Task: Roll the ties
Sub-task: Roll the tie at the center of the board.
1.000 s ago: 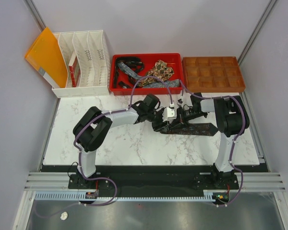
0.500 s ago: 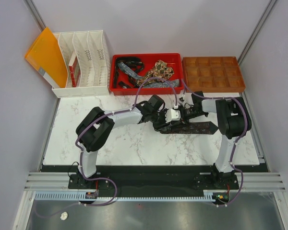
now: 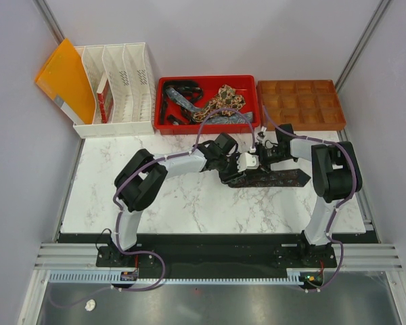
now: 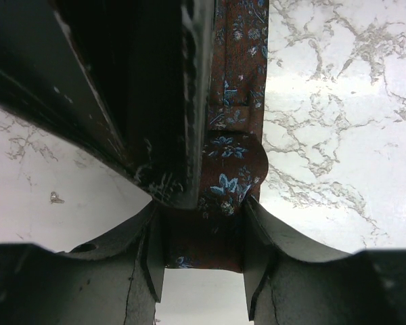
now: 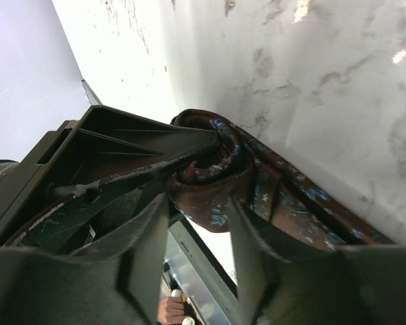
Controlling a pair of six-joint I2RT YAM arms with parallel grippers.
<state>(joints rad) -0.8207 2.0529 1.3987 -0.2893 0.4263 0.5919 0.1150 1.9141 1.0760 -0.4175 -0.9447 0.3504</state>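
Worktop [image 3: 107,195]: white marble pattern. One tie [image 3: 279,179] is laid flat on it right of centre. It is dark brown-red with small blue flowers and runs left to right, pointed end toward the right. Its left end is turned into a small roll, and both arms are brought together over that roll.

Left wrist view: the left end effector [image 4: 201,206] is set across the tie just behind the roll. The fabric fills the whole gap between the fingers [image 4: 149,264] and is touched by both inner faces, so the tie is recorded as gripped. The flat length is seen leading away up the frame, on the marble. A dark finger of the other arm is laid along the tie's left edge, its tip at the roll.

Right wrist view: the right end effector [image 5: 197,203] is placed astride the rolled end, one finger [image 5: 141,264] on each side. Fabric is seen between them, but whether it is pinched or only straddled cannot be told. A dark finger of the left arm is seen with its tip at the centre of the roll. The unrolled strip trails to the lower right along the worktop.

Behind the worktop: a red bin [image 3: 206,79] holds other ties [image 3: 227,98], loosely heaped; dark, blue patterned and tan speckled fabrics are noted. A brown tray [image 3: 299,105] of square compartments is set just right of the bin. A white rack [image 3: 118,88] and an orange folder [image 3: 62,78] are at the left.
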